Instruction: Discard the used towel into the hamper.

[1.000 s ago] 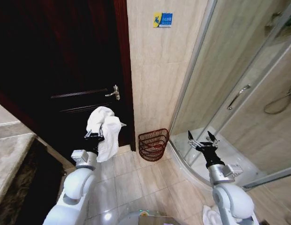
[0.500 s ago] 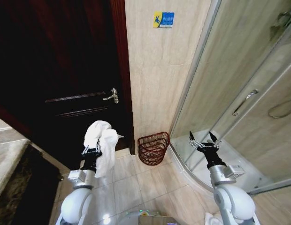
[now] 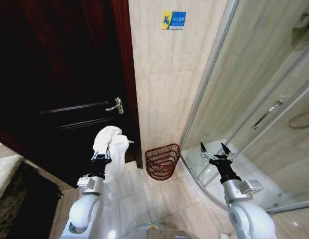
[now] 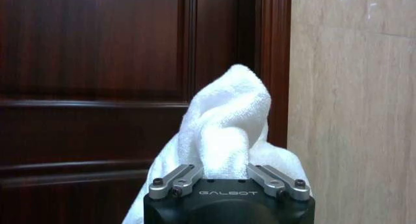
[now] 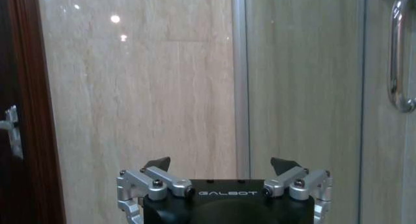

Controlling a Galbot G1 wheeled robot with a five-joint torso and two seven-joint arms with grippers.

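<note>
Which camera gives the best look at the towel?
The left wrist view: the white towel rises close up from the left gripper, weave visible. The head view shows the towel whole but small, draping below the left gripper.

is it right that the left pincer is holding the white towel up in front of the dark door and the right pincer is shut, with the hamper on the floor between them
Not quite: the right pincer is open and empty, its fingers spread, as the right wrist view shows. The rest holds: the left pincer holds the white towel up before the dark door, and the hamper sits on the floor between them.
</note>
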